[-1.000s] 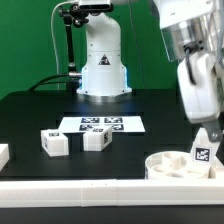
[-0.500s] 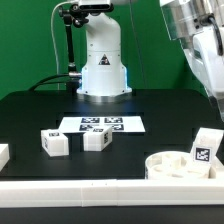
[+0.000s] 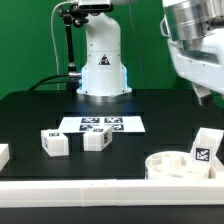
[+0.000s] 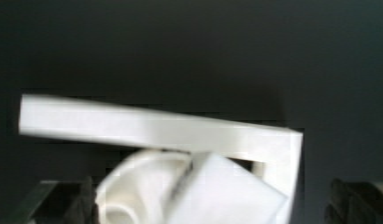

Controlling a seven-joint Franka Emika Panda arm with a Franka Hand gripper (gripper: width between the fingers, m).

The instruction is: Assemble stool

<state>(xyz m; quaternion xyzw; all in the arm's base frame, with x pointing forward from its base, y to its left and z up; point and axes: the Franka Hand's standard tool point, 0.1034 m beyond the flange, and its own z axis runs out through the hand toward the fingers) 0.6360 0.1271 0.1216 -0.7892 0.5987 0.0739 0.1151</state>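
We see the stool as loose white plastic parts on the black table (image 3: pixel 30 115). The seat (image 3: pixel 168 165) is a short round disc with a raised rim and a hollowed top. It lies at the exterior view's near right, just behind the long white border rail (image 3: pixel 90 187).

One blocky leg (image 3: pixel 203 147) stands on the seat toward the exterior view's right. It leans a little and shows us a black-and-white square tag. We cannot tell whether it sits in a socket.

The other two legs are well apart from the seat, toward the exterior view's left. The left loose leg (image 3: pixel 55 142) and the right loose leg (image 3: pixel 96 139) stand close together, both just in front of the marker board (image 3: pixel 103 125). Each is a small cube-like block with tags on its faces.

The arm (image 3: pixel 195 45) is high at the exterior view's right, well above the seat.

In the blurred wrist view the gripper (image 4: pixel 209 202) looks down on the seat, the leg on it and a rail corner (image 4: pixel 161 125). Its dark fingers (image 4: pixel 63 198) are faint and set wide apart, with nothing gripped between them.
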